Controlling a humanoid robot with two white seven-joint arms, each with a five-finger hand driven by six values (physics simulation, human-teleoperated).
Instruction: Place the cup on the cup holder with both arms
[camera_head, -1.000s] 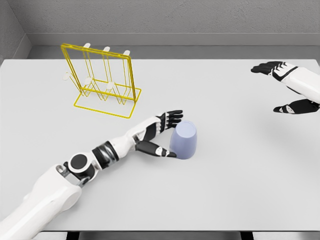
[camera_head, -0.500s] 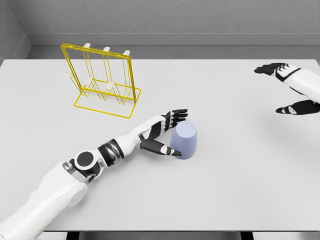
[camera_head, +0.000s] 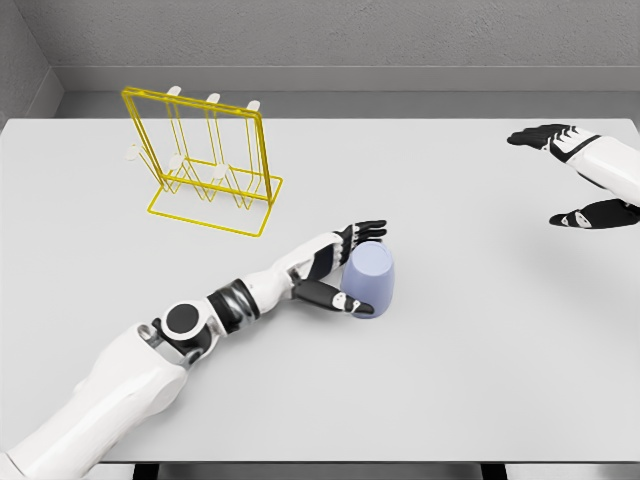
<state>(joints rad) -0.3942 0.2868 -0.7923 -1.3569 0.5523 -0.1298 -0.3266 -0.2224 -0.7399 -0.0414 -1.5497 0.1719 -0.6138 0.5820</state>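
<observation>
The left robot hand (camera_head: 340, 268), fingers spread, is bracketing the cup (camera_head: 370, 281) ungrasped; closing firmly appears the next requirement before lifting.

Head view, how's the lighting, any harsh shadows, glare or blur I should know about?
Head view: soft, even light with no glare; only faint shadows under the yellow cup holder and around the lavender cup by the left hand; everything is sharp across the white table, including the right hand at the edge.
</observation>
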